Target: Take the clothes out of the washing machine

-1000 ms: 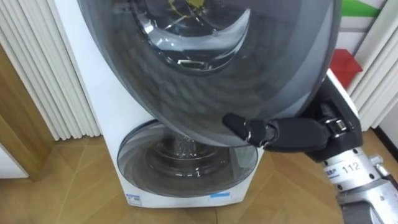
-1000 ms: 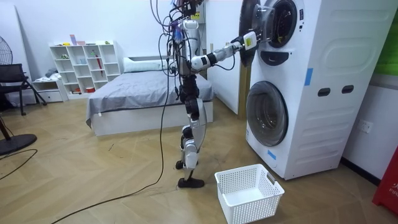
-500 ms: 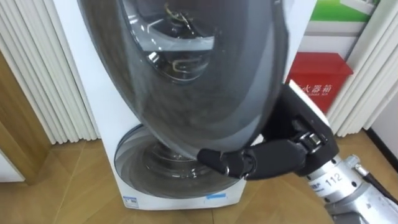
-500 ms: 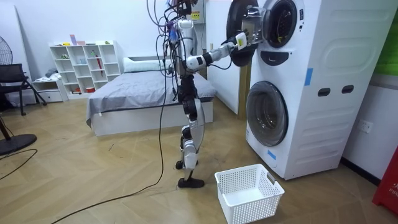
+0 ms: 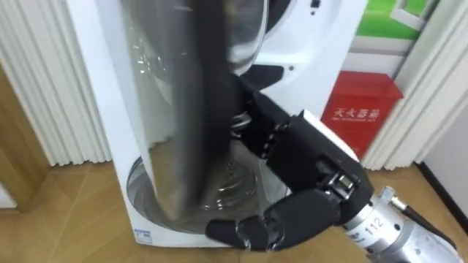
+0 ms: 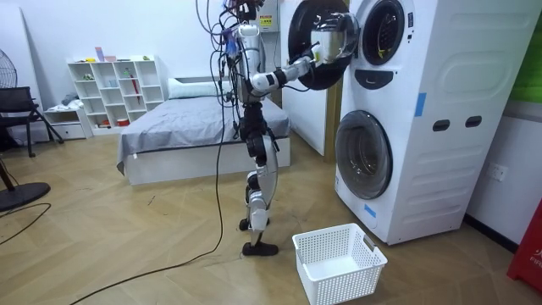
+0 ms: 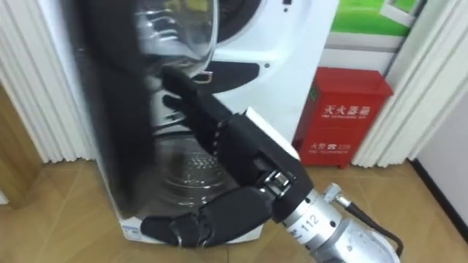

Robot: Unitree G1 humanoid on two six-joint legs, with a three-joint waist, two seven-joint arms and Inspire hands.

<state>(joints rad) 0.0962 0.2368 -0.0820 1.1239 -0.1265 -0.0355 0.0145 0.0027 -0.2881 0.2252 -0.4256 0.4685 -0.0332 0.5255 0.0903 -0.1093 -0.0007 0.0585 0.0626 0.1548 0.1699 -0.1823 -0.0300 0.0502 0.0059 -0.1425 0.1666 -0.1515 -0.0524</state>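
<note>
The right hand (image 5: 307,213) sits in the lower centre and lower right of the eye views. Its fingers (image 5: 234,232) are stretched out toward the frame's left, nearly straight with the tips slightly bent, and they close round nothing. They lie at the lower rim of the upper door (image 5: 208,109). The pictures do not show whether they touch it.

The upper door appears edge-on as a dark vertical band left of centre. It partly covers the lower door (image 5: 219,191) behind it. A white ribbed panel (image 5: 66,88) fills the left edge, and a red box (image 5: 362,109) stands on the right, beside the machine.

In the room view the robot stands upright on the wooden floor (image 6: 127,254) at frame centre. It faces the upper washing machine (image 6: 406,51), which is stacked on the lower washing machine (image 6: 406,169) at the right. One arm is raised to the open door at top centre.

The drum opening (image 6: 381,32) is uncovered and dark, so it cannot be told whether clothes lie inside.

A white basket (image 6: 347,275) stands on the floor at lower centre, near the robot's feet and in front of the lower washing machine. A bed (image 6: 186,119) and a shelf (image 6: 114,89) stand well behind, at the left.
</note>
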